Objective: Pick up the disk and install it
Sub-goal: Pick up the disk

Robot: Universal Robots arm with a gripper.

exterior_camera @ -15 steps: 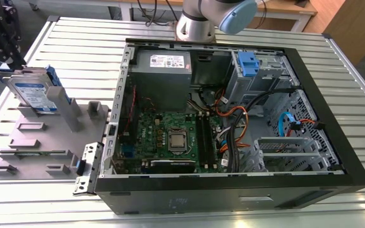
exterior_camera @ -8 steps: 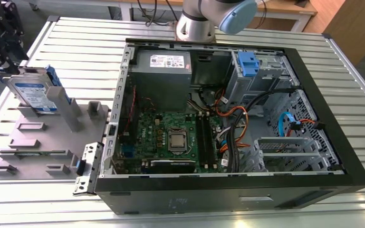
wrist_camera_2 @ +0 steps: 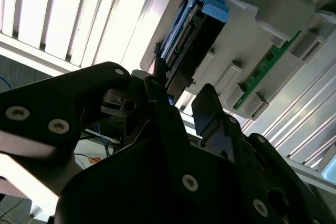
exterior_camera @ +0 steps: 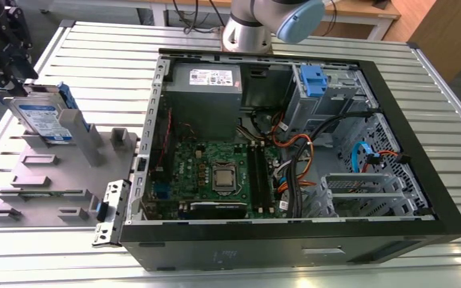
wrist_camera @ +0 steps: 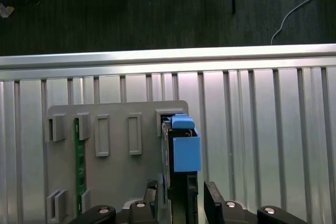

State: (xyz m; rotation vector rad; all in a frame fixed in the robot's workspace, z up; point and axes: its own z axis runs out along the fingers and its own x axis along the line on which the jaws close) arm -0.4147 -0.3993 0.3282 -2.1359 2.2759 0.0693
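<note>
The disk (exterior_camera: 45,117), a silver hard drive with a blue-and-white label and blue side rails, stands on edge in a slot of the grey holder plate (exterior_camera: 54,180) at the exterior view's left. My black gripper (exterior_camera: 12,84) hangs at the disk's upper end. In both wrist views the gripper (wrist_camera: 181,199) (wrist_camera_2: 181,103) is open, with one finger on each side of the disk (wrist_camera: 177,182) (wrist_camera_2: 191,35). A narrow gap shows beside each finger. The blue rail (wrist_camera: 186,150) points away from the gripper.
An open computer case (exterior_camera: 295,240) lies on the slatted metal table, with its motherboard, cables and a drive bay with a blue part (exterior_camera: 314,81). The arm's base (exterior_camera: 251,27) stands behind the case. A green memory stick (wrist_camera: 80,156) sits in the holder plate.
</note>
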